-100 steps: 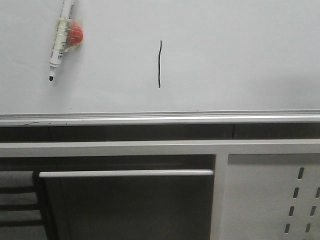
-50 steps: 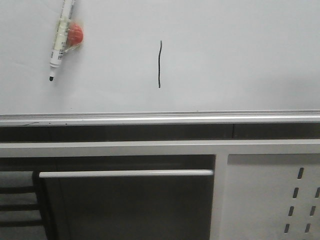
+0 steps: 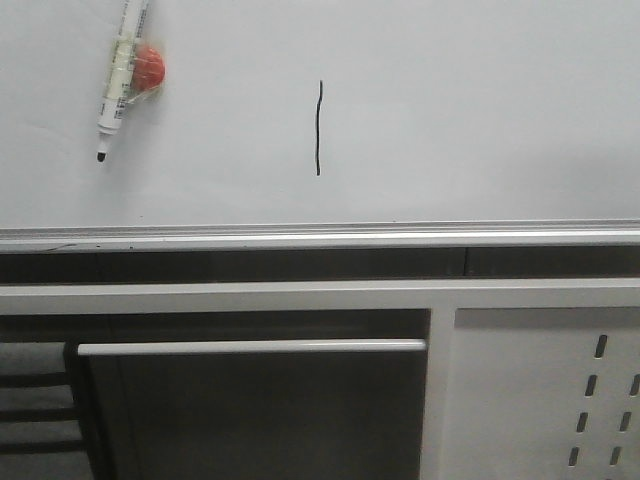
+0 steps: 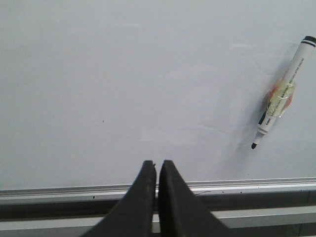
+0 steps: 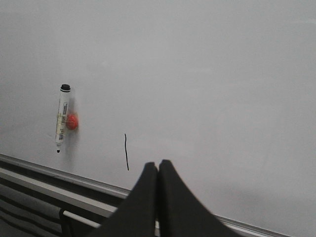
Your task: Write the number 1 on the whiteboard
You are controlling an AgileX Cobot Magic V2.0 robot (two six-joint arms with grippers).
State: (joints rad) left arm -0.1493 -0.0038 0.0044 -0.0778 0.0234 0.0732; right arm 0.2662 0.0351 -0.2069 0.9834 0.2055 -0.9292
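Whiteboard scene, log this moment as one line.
thin black vertical stroke on glossy pale whiteboard | white marker pen left of it | left gripper shut | right gripper shut

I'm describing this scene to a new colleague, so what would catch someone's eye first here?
First the number 1, a thin black upright stroke near the middle of the whiteboard. Next the marker pen, stuck to the board up and to the left of the stroke, tip down, with a red blob beside it. Both claws sit shut and empty, away from the board.

Smooth, glossy whiteboard (image 3: 480,110) edged with brushed silver metal.
Below it, a matt white perforated metal panel (image 3: 545,395); the marker pen (image 3: 120,75) looks plastic.
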